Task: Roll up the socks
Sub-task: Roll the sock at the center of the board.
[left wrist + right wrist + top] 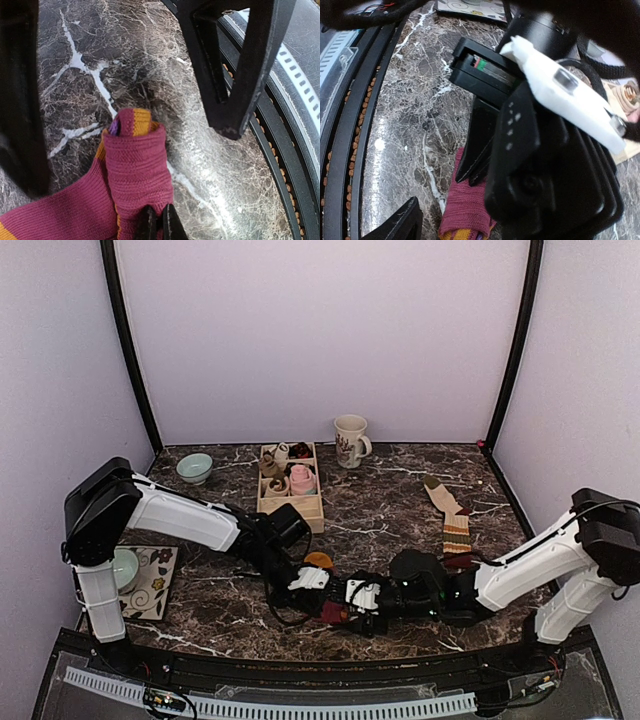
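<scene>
- Near the front edge of the counter, the left end effector is clamped narrow on a raised fold of the maroon striped sock.
- Around it, the right end effector stands wide, its fingers flanking that sock.
- A second striped sock lies flat on the counter, well apart to the right.

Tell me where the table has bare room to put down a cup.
Bare marble lies between the wooden box and the striped sock, and behind that sock, right of the mug. Front centre is crowded: the left arm and right arm meet over the maroon sock.
</scene>
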### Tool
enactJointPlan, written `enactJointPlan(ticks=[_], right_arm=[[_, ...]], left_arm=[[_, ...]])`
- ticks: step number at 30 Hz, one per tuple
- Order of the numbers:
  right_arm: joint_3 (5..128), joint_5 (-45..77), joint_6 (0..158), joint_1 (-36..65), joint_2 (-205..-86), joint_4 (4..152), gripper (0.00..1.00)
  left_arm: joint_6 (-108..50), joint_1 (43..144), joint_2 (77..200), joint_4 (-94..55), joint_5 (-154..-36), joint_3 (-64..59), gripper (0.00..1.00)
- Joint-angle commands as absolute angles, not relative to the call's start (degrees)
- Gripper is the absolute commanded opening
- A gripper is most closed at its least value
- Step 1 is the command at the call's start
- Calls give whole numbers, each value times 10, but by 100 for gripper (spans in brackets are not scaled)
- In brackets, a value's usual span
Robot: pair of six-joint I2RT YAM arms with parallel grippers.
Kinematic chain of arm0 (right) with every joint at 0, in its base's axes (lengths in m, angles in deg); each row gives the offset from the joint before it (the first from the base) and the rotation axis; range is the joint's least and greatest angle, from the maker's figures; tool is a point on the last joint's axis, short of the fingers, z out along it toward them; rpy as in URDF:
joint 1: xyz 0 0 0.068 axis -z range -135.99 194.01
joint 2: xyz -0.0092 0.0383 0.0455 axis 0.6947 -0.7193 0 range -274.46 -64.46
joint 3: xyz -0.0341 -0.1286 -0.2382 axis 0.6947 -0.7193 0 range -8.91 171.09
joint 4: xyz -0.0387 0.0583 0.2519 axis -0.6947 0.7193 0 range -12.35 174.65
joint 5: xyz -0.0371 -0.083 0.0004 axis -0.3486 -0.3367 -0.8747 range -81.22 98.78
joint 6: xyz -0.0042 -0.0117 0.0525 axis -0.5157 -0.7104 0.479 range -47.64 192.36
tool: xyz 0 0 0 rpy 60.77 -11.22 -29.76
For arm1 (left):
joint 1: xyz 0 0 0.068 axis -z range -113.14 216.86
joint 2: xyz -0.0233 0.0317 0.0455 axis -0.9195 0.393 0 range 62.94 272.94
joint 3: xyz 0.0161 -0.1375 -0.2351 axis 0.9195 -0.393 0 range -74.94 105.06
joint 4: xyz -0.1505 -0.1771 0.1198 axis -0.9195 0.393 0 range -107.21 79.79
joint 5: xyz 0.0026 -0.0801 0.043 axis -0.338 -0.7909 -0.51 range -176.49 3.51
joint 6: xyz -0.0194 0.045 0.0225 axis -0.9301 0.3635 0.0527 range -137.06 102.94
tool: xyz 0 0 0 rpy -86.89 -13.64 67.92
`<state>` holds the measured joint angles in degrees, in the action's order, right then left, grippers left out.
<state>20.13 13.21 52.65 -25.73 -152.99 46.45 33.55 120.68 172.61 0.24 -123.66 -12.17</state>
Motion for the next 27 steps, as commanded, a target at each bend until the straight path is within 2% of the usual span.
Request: enactJointPlan(ticks=[1,2,5,11,14,16,19,22,25,27], right_arm=[[168,70,618,-265,-1489,445,95],[154,45,650,-266,-1468,439,99],[129,-29,760,-266,-1401,448,100],[43,-165,1140,-257,-1287,437,100],[-23,-147,1249,-256,-1275,348,100],[-38,-97,1282,-258,-1313,272,100],[42,-14,1222,-272,-1401,329,100],[101,-81,1051,-318,-1418,398,100],[48,-130,920,-334,-1380,319,99],[12,-132,854,-334,-1355,275,93]], left_arm=[[329,1209,1760,95,-1196,-142,0],[325,1209,1761,95,-1193,-141,0],[323,1210,1759,99,-1188,-139,0],[314,1210,1754,82,-1171,-146,0],[311,1210,1747,67,-1164,-156,0],[310,1213,1745,59,-1158,-161,0],[309,1219,1743,49,-1155,-169,0],[300,1221,1739,38,-1158,-176,0],[294,1222,1730,27,-1161,-187,0],[293,1222,1726,23,-1163,-191,0]])
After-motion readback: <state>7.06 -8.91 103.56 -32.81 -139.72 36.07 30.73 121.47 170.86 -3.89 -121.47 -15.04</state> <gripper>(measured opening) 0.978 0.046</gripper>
